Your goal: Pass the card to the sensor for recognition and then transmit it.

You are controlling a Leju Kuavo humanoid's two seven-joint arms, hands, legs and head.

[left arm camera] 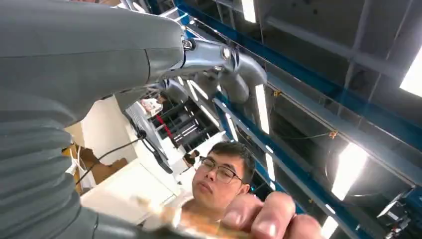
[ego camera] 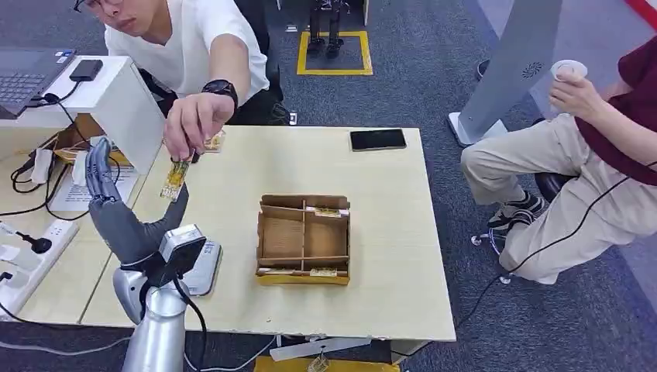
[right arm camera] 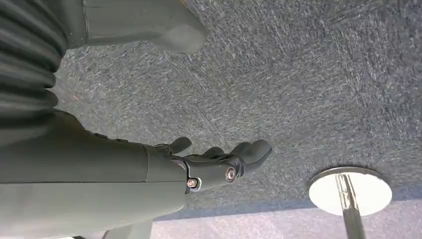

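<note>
My left hand (ego camera: 116, 209) is raised over the table's left edge, fingers (ego camera: 98, 172) straight up and thumb spread, holding nothing. A person's hand (ego camera: 192, 124) pinches a small yellow card (ego camera: 176, 180) and holds it just above the gap between my thumb and fingers. In the left wrist view my left hand (left arm camera: 149, 55) stretches open, with the person's fingertips (left arm camera: 268, 219) and the blurred card (left arm camera: 174, 219) close by. A grey sensor pad (ego camera: 204, 267) lies on the table beside my wrist. My right hand (right arm camera: 219, 164) hangs over carpet, fingers loosely extended and empty.
A compartmented cardboard box (ego camera: 304, 239) with cards along its edges sits mid-table. A black phone (ego camera: 377, 139) lies at the far edge. A white cabinet (ego camera: 116, 93) with a laptop (ego camera: 27, 74) stands left. A seated person (ego camera: 589, 139) holds a cup at right.
</note>
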